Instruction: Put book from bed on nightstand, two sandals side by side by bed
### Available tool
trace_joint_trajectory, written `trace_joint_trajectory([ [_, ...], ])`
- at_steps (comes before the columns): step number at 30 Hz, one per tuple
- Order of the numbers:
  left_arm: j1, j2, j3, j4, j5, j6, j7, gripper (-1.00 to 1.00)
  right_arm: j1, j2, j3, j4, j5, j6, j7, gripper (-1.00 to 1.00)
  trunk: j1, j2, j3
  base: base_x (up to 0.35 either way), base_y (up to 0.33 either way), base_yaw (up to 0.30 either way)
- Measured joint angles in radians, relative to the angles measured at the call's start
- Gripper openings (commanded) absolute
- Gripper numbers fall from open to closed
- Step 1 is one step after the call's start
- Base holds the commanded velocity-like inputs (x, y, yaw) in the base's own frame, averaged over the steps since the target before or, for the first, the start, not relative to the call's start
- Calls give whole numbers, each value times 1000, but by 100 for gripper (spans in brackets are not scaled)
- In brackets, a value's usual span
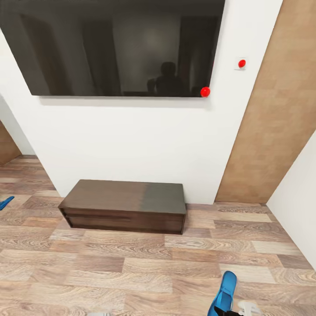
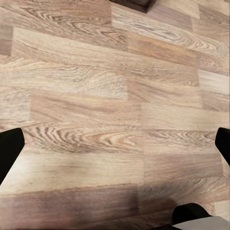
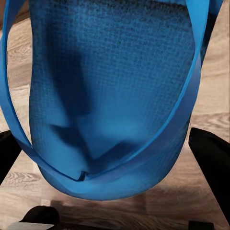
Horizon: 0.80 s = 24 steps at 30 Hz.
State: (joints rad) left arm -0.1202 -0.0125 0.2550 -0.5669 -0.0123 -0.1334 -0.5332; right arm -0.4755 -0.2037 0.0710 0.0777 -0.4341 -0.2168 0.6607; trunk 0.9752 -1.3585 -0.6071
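One woven-textured blue sandal (image 3: 115,96) gripped by right hand (image 3: 115,158), left hand (image 2: 115,143) spread wide

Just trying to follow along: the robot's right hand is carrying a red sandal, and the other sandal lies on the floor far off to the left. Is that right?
Not quite. The sandal at the right hand is bright blue, not red, as the right wrist view shows close up. The rest holds: the other sandal lies on the wood floor at the far left of the head view.

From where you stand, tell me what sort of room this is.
Probably a bedroom or living room: a large black wall-mounted screen hangs on a white wall above a low dark brown wooden dresser, on grey-brown wood-plank floor beside a brown wooden door.
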Motion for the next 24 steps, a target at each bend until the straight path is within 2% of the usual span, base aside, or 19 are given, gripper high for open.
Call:
trace_joint_trajectory([
  [24, 0, 0, 0, 0, 0, 0, 0, 100, 0, 1, 0, 0, 0, 0, 0, -100, 0, 0, 0, 0, 0, 287],
])
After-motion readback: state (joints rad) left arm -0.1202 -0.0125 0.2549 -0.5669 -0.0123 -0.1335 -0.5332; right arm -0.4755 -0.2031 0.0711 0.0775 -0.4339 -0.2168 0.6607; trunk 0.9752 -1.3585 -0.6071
